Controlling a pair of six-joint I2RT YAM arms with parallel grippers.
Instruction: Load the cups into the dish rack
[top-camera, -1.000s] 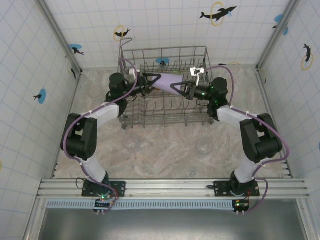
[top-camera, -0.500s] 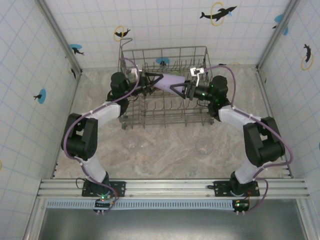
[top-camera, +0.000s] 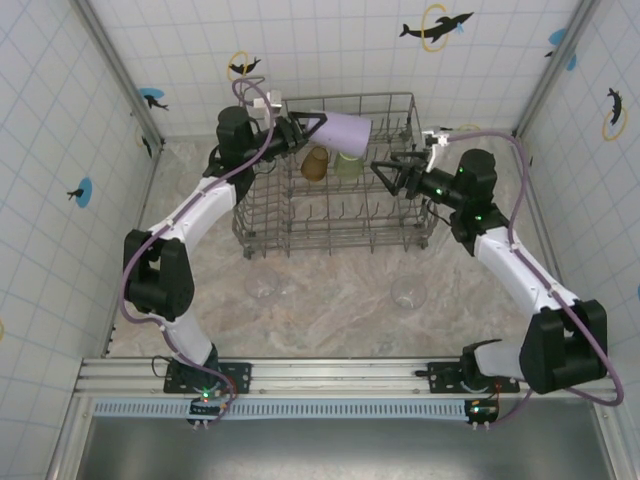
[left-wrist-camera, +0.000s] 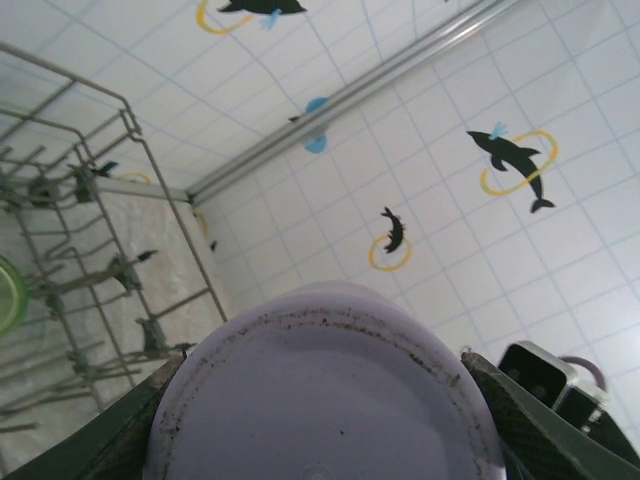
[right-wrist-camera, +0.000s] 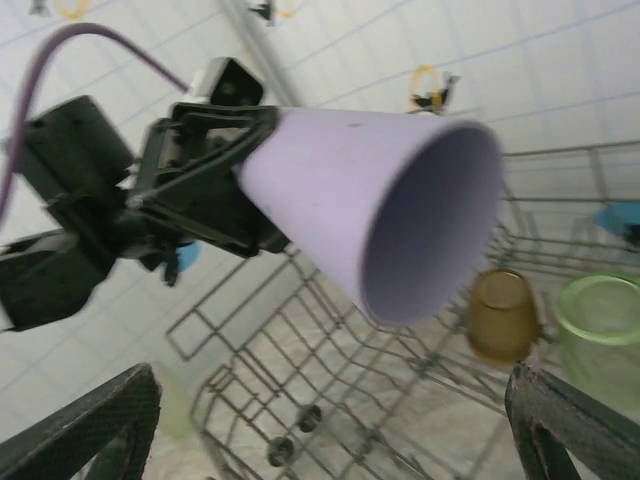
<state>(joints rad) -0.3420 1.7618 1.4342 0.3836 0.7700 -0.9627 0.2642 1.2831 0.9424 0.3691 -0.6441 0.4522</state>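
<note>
The left gripper (top-camera: 312, 133) has its jaws closed on the small end of the lilac cup (top-camera: 343, 130). The cup lies on its side in the air over the far edge of the dish rack (top-camera: 330, 215), and its open mouth points away from those jaws toward the right gripper (top-camera: 390, 175). In the left wrist view the flat bottom of the lilac cup (left-wrist-camera: 320, 390) sits between the two fingers (left-wrist-camera: 150, 425). The cup has nothing in it. Just below the left jaws, inside the rack, stands an amber cup (top-camera: 315, 164). A green cup (top-camera: 348, 163) stands right beside it, between the two grippers. I cannot tell which way up these two are. The right gripper's jaws are wide apart with nothing between them, and they face the lilac cup's mouth (right-wrist-camera: 430, 220) from a little way off. Out on the table (top-camera: 330, 300), well on the near side of both jaws, sits a clear cup (top-camera: 262, 285) on the left and a second clear cup (top-camera: 408, 292) on the right. Behind the jaws, the tiled wall (top-camera: 330, 60) has dolphin pictures (top-camera: 435, 27) with yellow rings.
</note>
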